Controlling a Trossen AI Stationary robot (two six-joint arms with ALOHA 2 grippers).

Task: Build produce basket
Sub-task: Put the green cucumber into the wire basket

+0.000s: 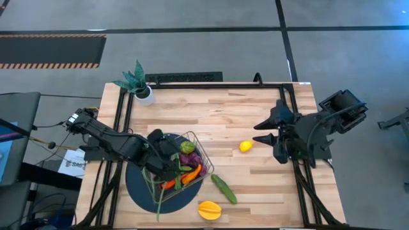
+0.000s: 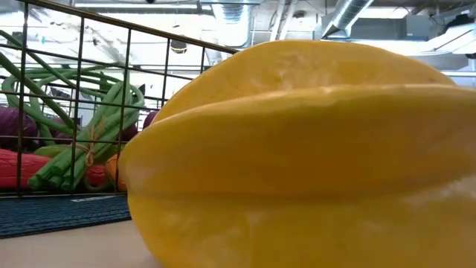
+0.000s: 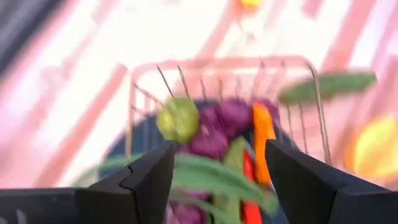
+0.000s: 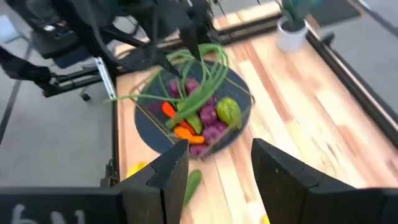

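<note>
Wire basket [image 1: 192, 171] sits on a dark round mat [image 1: 144, 190], already holding round purple vegetables, peppers and long green beans [image 4: 199, 81]. Lemon [image 1: 245, 146], cucumber [image 1: 223, 188] and starfruit [image 1: 209, 209] remain on the table. Left gripper [image 1: 167, 158] hovers open over the basket; right gripper [image 1: 261, 133] waits open, empty.

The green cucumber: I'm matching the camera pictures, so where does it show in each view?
High view: green cucumber on bare wood, just right of the basket.
Low view: not in it; the yellow-orange fruit fills the frame.
Left wrist view: blurred green streak behind the basket's right rim.
Right wrist view: its end shows between the fingers.
Shared landmark: the basket.
</note>
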